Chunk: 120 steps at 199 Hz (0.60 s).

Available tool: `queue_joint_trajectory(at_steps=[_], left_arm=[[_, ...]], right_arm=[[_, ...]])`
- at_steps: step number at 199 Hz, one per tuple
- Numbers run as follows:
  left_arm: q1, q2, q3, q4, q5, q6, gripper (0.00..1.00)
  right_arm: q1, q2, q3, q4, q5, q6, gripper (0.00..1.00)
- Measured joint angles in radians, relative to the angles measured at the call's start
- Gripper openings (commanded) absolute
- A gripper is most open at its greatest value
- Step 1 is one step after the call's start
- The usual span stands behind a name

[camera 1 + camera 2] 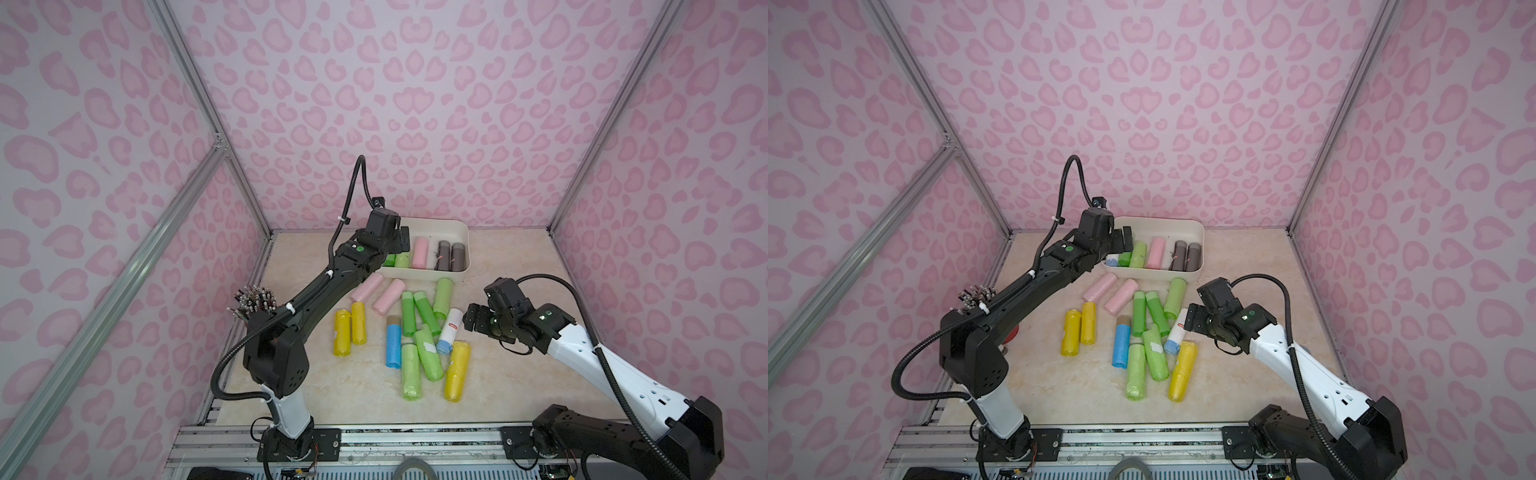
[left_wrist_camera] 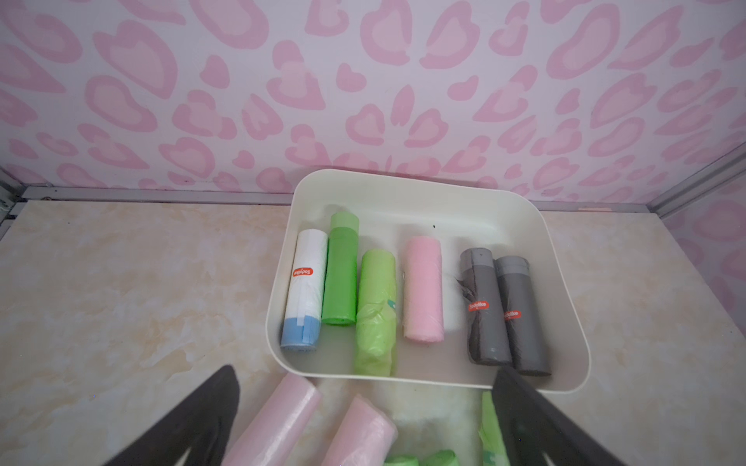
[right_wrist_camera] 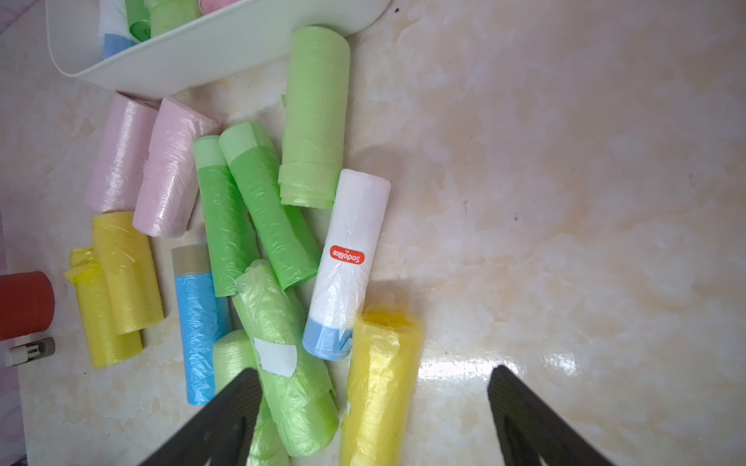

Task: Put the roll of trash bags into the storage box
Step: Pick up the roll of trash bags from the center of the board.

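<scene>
We find the left tool (image 2: 365, 371) wide and empty at the storage box (image 2: 557, 282) holding six rolls (image 2: 423, 290); the right tool (image 3: 375, 370) wide and empty above loose tabletop rolls (image 3: 351, 262).

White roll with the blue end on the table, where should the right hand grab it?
Probably grip the white roll at its middle, by the red label, from above, right hand spanning its width. It lies flat; a green roll flanks one side, a yellow roll crowds its blue end.
</scene>
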<state>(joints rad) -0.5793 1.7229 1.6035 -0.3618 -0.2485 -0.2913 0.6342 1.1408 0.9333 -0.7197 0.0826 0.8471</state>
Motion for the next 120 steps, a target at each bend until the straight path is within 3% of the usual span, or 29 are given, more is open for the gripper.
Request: queue_joint_trajectory(at_steps=[49, 76, 105, 120], left_arm=[[0.003, -0.286, -0.264, 0.070, 0.066, -0.074, 1.00], [0.017, -0.378, -0.355, 0.078, 0.089, -0.093, 1.00], [0.037, -0.448, -0.441, 0.092, 0.118, -0.107, 1.00], [0.049, -0.477, -0.483, 0.095, 0.137, -0.113, 1.00]], right_arm=[[0.094, -0.006, -0.061, -0.024, 0.035, 0.065, 0.90], [0.155, 0.016, -0.063, -0.037, 0.053, 0.109, 0.90], [0.215, 0.046, -0.071, -0.043, 0.076, 0.160, 1.00], [0.237, 0.065, -0.077, -0.040, 0.081, 0.183, 0.90]])
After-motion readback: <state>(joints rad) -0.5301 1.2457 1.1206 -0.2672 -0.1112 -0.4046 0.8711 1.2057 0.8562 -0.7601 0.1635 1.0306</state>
